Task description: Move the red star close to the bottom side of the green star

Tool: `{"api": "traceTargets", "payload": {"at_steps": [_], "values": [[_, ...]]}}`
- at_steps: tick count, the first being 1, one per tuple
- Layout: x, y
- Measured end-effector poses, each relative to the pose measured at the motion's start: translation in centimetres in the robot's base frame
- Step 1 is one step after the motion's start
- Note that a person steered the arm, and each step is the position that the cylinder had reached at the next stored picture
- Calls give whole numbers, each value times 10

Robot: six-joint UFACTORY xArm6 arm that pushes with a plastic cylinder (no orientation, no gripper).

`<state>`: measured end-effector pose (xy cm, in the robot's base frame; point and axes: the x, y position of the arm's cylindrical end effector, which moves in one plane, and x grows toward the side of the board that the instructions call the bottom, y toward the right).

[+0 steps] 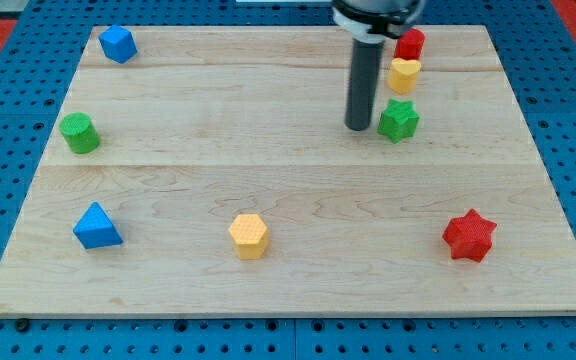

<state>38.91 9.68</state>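
Note:
The red star (469, 236) lies near the view's bottom right of the wooden board (288, 180). The green star (399, 120) sits in the upper right part, well above the red star. My tip (357, 127) rests on the board just left of the green star, a small gap apart from it. The dark rod rises from the tip toward the view's top.
A yellow heart-like block (403, 75) lies just above the green star, and a red cylinder (410, 43) above that. A blue block (117, 44) is at the top left, a green cylinder (80, 133) at the left, a blue triangle (97, 227) at the bottom left, a yellow hexagon (249, 236) at the bottom centre.

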Motion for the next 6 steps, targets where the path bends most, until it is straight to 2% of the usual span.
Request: {"api": "traceTargets", "payload": {"at_steps": [3, 4, 5, 6], "values": [[14, 40], [48, 39], [47, 87], [47, 94]]}}
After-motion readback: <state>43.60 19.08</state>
